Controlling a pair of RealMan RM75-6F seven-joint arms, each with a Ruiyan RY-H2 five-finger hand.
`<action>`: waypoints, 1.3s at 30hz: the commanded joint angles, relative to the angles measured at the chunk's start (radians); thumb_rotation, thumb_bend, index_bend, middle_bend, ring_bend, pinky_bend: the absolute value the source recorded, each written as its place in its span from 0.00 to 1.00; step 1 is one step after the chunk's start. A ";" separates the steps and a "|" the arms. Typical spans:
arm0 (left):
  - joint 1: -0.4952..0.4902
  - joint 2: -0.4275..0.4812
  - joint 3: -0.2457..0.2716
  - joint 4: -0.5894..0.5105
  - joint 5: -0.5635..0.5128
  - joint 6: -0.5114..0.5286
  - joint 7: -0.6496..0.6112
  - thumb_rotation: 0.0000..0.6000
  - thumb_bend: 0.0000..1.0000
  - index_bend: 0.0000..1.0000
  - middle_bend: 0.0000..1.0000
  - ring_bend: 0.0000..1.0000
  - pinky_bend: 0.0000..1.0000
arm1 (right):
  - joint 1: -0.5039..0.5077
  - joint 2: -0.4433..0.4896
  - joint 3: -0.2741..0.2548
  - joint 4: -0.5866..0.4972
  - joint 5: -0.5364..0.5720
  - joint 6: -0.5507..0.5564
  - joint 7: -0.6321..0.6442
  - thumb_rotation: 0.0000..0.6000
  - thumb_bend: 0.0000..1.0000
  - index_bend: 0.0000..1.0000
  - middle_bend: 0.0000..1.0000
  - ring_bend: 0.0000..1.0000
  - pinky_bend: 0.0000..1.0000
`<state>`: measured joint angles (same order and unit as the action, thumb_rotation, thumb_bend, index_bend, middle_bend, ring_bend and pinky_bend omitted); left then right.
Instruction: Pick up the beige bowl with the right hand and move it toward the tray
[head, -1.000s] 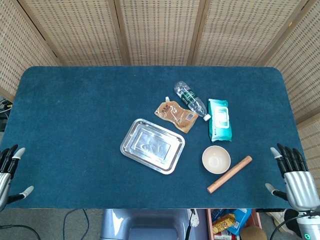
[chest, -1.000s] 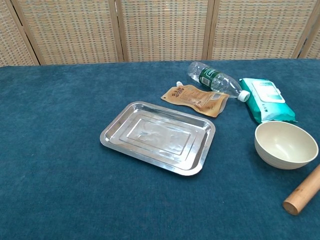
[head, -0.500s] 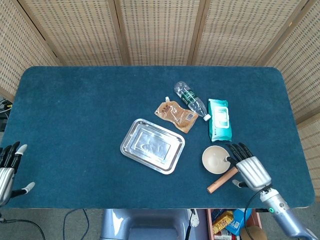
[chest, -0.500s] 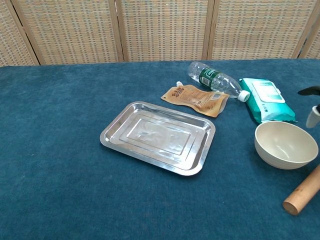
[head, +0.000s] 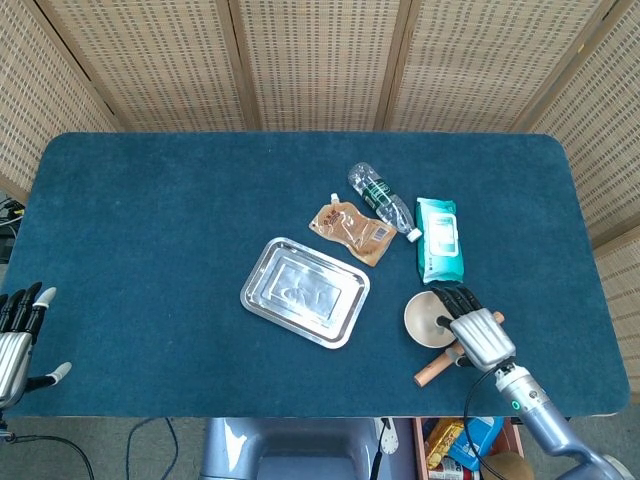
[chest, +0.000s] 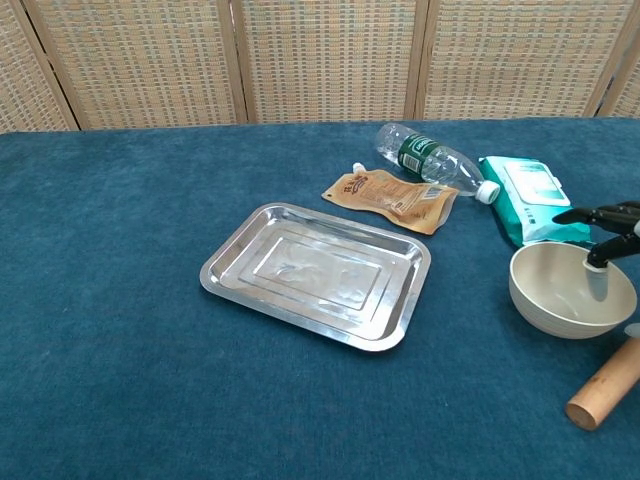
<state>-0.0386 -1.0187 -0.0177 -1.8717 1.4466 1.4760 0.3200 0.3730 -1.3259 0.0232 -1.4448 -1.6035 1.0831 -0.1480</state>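
- Beige bowl (head: 428, 317) upright on blue table (head: 150, 230), near front edge, right of centre. Not lifted.
- Right hand (head: 470, 322) over bowl's right rim; dark fingers (chest: 600, 214) spread across the top, index finger reaching down inside the bowl in chest view. Fingers apart, no grip closed on the rim; can't tell if any tip actually touches.
- Wooden rolling pin (head: 437, 367) lies diagonal just front-right of bowl; mid part hidden under right hand in head view.
- Metal tray (head: 304, 291) flat, left of bowl, near but apart.
- Brown pouch (head: 350, 231) behind tray, flat.
- Clear bottle w/ green label (head: 380, 200) on its side, cap end toward the wipes pack, just beside pouch.
- Teal wipes pack (head: 438, 240) directly behind bowl, close.
- Left hand (head: 17, 335) at far left off the table's front corner, fingers straight and apart, holding nothing. Head view only.
- Wicker screen panels (head: 320, 60) behind table.
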 joint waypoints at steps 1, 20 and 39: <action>0.000 0.001 0.001 -0.001 0.000 0.000 -0.002 1.00 0.00 0.00 0.00 0.00 0.00 | 0.008 -0.013 -0.004 0.011 0.016 -0.016 -0.013 1.00 0.31 0.48 0.00 0.00 0.00; -0.006 0.008 0.001 -0.001 -0.010 -0.005 -0.013 1.00 0.00 0.00 0.00 0.00 0.00 | 0.032 -0.007 0.000 -0.036 -0.007 0.050 -0.010 1.00 0.43 0.68 0.00 0.00 0.00; -0.042 -0.005 -0.021 0.019 -0.097 -0.068 -0.004 1.00 0.00 0.00 0.00 0.00 0.00 | 0.406 -0.149 0.210 -0.242 0.418 -0.272 -0.654 1.00 0.44 0.68 0.00 0.00 0.00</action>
<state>-0.0767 -1.0219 -0.0350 -1.8565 1.3585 1.4145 0.3154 0.6961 -1.3935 0.1966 -1.7147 -1.2779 0.8684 -0.7077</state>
